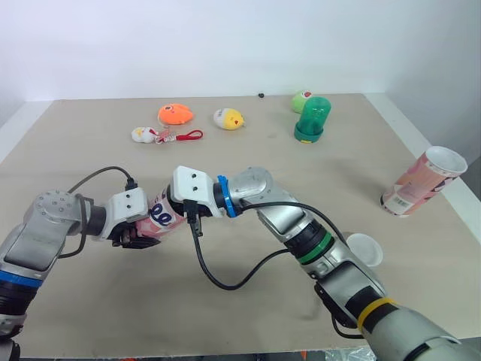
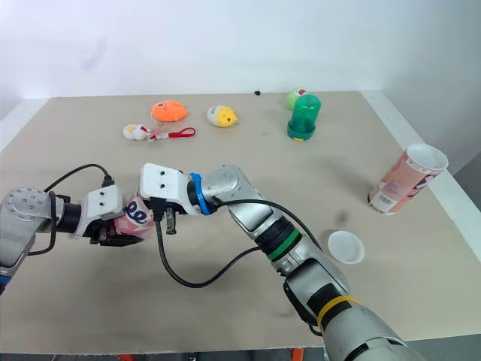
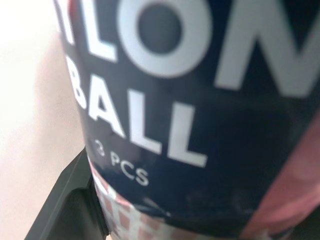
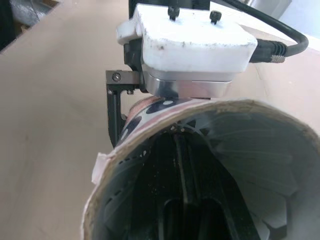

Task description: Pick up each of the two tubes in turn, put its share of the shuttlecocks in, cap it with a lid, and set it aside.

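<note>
Beige table (image 1: pixel 248 165), two tubes (image 1: pixel 421 182), one loose lid (image 1: pixel 364 249), left tool (image 1: pixel 143 235) clamping nearer tube (image 1: pixel 161 216)

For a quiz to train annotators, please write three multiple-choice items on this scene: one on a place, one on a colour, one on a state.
1. The loose white lid lies: A. on the bare table; B. on a tube; C. beside the orange toy.
2. The keychain strap is: A. blue; B. red; C. green.
3. The tube at the table's right edge is: A. standing, capped; B. in a pincer; C. lying, open.
Answers: A, it rests alone on the tabletop; B, its loop is red; A, its mouth is covered.
</note>
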Motion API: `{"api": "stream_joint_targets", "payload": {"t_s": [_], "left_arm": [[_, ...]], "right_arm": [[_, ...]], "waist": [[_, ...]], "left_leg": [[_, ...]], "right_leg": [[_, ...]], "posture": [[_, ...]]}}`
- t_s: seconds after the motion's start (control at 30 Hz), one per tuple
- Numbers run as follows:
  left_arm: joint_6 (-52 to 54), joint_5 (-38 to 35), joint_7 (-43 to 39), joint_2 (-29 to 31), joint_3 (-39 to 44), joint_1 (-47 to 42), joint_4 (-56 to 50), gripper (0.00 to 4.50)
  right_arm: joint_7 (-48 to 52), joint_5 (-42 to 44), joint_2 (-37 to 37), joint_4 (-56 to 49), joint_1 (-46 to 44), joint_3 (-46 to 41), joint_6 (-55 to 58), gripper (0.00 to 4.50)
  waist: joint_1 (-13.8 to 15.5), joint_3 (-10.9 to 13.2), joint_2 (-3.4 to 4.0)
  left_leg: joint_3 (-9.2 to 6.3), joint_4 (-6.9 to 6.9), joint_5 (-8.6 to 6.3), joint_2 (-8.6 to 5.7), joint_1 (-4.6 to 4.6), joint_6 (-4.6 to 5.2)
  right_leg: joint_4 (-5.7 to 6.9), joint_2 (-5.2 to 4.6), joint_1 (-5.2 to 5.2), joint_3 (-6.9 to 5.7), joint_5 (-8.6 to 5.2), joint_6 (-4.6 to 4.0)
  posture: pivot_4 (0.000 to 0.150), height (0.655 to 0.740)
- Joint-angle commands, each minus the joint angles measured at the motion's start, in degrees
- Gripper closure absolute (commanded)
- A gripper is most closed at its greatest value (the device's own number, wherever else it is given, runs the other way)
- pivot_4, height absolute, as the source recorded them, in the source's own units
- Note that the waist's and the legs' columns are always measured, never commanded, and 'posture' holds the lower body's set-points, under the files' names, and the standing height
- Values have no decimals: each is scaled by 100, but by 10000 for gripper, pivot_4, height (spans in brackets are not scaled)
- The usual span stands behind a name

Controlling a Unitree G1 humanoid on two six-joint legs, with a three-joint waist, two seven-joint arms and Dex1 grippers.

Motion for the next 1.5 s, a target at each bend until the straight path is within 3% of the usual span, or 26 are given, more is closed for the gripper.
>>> {"api": "stream_joint_targets", "payload": {"t_s": [0.03, 0.27, 0.43, 0.5, 0.6, 0.67, 0.8, 1.13, 1.3, 1.5], "left_arm": [[27, -31, 23, -74, -185, 124, -121, 14774], [-59, -406, 151, -394, 114, 56, -339, 14774], [7, -895, 494, -1004, 397, -152, -565, 14774], [-17, -1012, 720, -1275, 420, -191, -651, 14774], [-116, -1372, 1396, -2242, 440, -215, -772, 14774], [-465, -1267, 1773, -2800, 349, -97, -573, 14774], [-1409, -791, 2369, -3675, -1, 242, 163, 14774], [-2633, -330, 2615, -4182, -393, 590, 1535, 14774], [-2739, -370, 2602, -4190, -422, 646, 1789, 14774], [-2741, -378, 2602, -4229, -499, 656, 1871, 14774]], "right_arm": [[268, 605, -231, -823, -51, -647, 312, 44256], [529, 1868, -1495, -1870, 471, -1941, 1649, 44256], [608, 2398, -2739, -2406, 1326, -2837, 2336, 44256], [675, 2397, -3228, -2469, 1663, -3024, 2367, 37633], [1003, 2284, -4207, -2367, 2447, -3402, 2324, 24576], [1169, 2073, -4723, -2174, 2947, -3545, 2023, 19815], [1320, 1856, -5332, -1634, 3761, -3924, 1577, 932], [1092, 1093, -5441, -321, 4226, -3921, 334, 357], [971, 828, -5277, 99, 4170, -3778, -60, 357], [926, 598, -5117, 369, 4082, -3506, -321, 357]], "waist": [[3, 0, 0], [11, 5, -10], [18, 20, -34], [9, 23, -38], [17, 26, -38], [19, 28, -42], [-20, 27, -41], [-11, 25, -36], [-15, 23, -35], [-15, 14, -20]], "left_leg": [[0, 0, 0, -2, -2, 0], [-11, 0, 0, -21, -16, 0], [-31, 4, -1, -19, -54, 0], [-31, 9, -1, -19, -78, 0], [-30, 8, -7, -21, -79, 11], [-32, 13, -12, -28, -80, 19], [-16, 17, -20, -37, -68, 32], [-11, 49, -4, -31, -40, 46], [-2, 58, -10, -32, 20, 41], [2, 53, -11, -32, 26, 41]], "right_leg": [[0, -3, 0, 0, -1, 1], [-6, -28, 2, -14, -10, 15], [-9, -21, -19, -28, 4, 37], [-11, -22, -38, -29, 7, 40], [-21, -23, -36, -28, 6, 40], [-20, -28, -28, -30, 6, 39], [-23, -31, -26, -9, 10, 46], [-22, -14, 2, 1, 33, 41], [-32, -21, 64, 6, 29, 44], [-32, -20, 67, 11, 28, 45]], "posture": [[1500, 7400], [1500, 7400], [1500, 7400], [1500, 7400], [1500, 7400], [1500, 7400], [1500, 7400], [1500, 7400], [1500, 7400], [1500, 7400]]}}
